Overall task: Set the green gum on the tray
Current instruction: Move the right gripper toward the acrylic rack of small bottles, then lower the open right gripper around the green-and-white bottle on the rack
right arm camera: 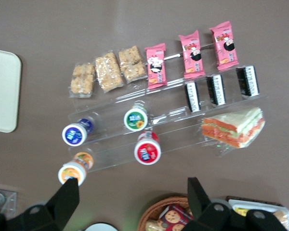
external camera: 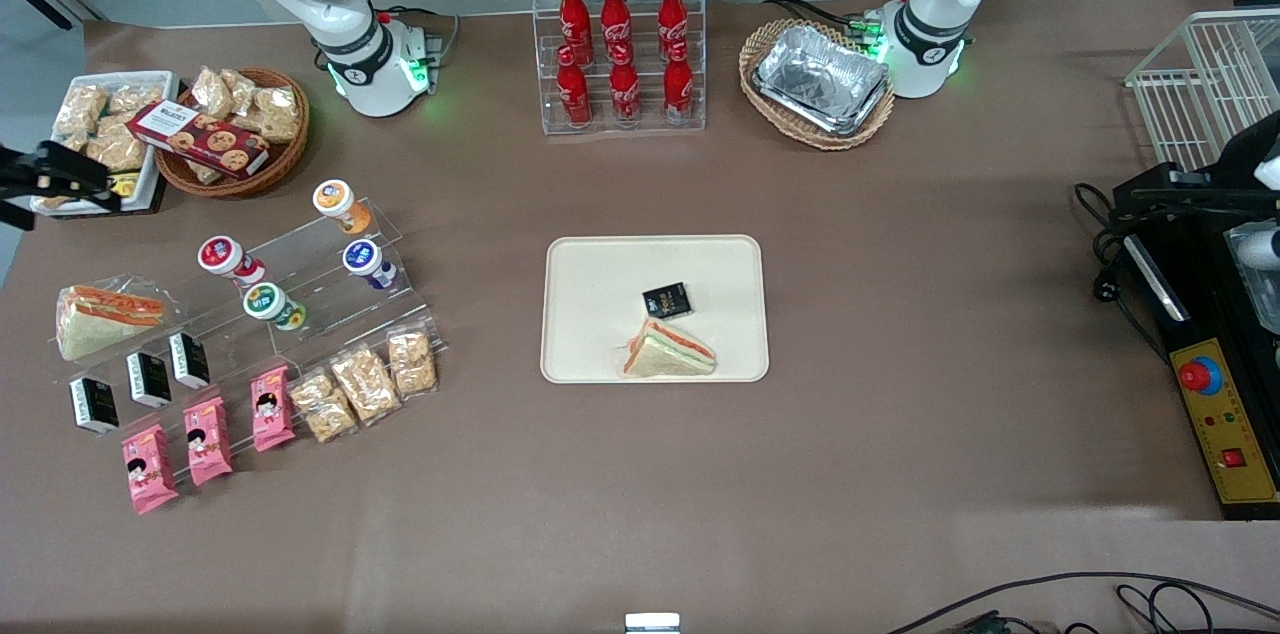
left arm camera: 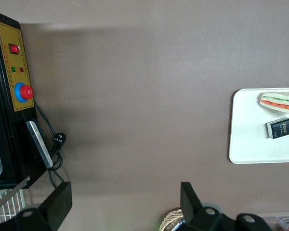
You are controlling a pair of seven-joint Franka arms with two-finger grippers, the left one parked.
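Observation:
The green gum (external camera: 272, 304) is a small canister with a green-and-white lid, lying on the middle step of a clear acrylic stand (external camera: 300, 264). It also shows in the right wrist view (right arm camera: 136, 119). The cream tray (external camera: 590, 314) lies flat mid-table, holding a sandwich (external camera: 670, 352) and a black packet (external camera: 667, 299); its corner shows in the right wrist view (right arm camera: 2, 96). My right gripper (external camera: 60, 176) hangs high at the working arm's end of the table, well apart from the gum. Its fingers (right arm camera: 67, 195) are spread wide and hold nothing.
Red (external camera: 225, 257), orange (external camera: 338, 201) and blue (external camera: 367, 261) canisters sit on the same stand beside the gum. A wicker basket of cookies (external camera: 235, 134) stands beneath the gripper. A cola bottle rack (external camera: 620, 54) and a foil-tray basket (external camera: 818, 84) stand farther from the front camera than the tray.

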